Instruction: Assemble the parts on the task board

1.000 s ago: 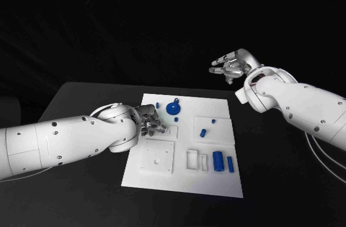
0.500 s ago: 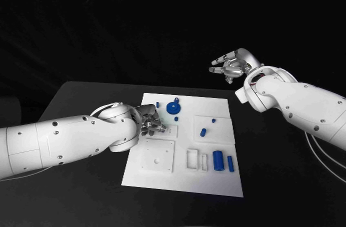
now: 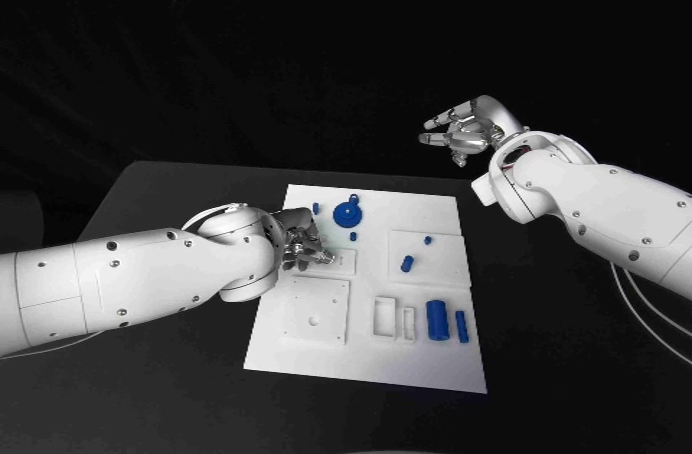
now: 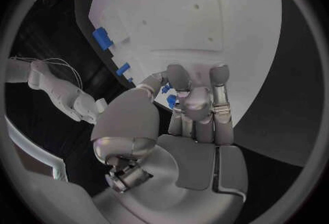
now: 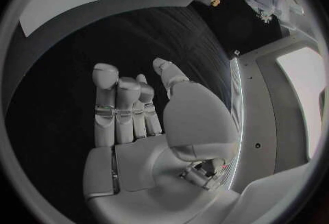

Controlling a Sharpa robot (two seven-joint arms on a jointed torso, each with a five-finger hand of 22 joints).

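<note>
A: Black desk (image 3: 173, 204), pitch-dark room behind. White task board (image 3: 433, 219) sat mid-desk, blue parts (image 3: 436, 321) lying along its near right.

B: Left hand (image 3: 303, 246) low over the board's left edge, fingers (image 4: 180, 79) curled over a small white plate (image 4: 170, 101). Right hand (image 3: 464, 130) raised beyond the far edge, spread loose, empty.
</note>
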